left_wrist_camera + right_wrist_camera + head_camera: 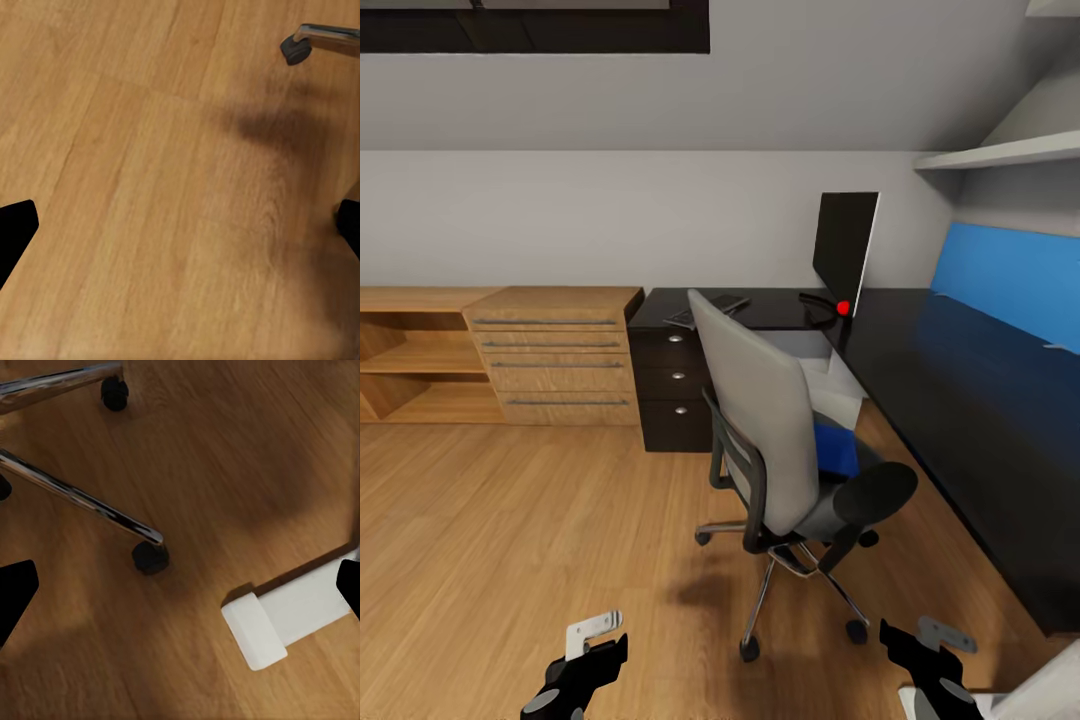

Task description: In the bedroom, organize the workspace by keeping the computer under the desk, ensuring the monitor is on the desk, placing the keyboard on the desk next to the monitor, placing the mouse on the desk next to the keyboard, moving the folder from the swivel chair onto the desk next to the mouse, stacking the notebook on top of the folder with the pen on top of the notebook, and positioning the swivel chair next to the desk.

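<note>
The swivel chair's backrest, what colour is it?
Grey, on a black frame; the swivel chair shows best in the head view.

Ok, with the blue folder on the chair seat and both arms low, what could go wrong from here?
1. The folder lies behind the swivel chair's tall back and its armrest, so reaching it could nudge the chair and make it roll on its castors.
2. The right end effector hangs close to the chair's chrome base; an arm swing may catch a leg.
3. The monitor stands on the desk near the chair, so a pushed chair could bump it.
</note>
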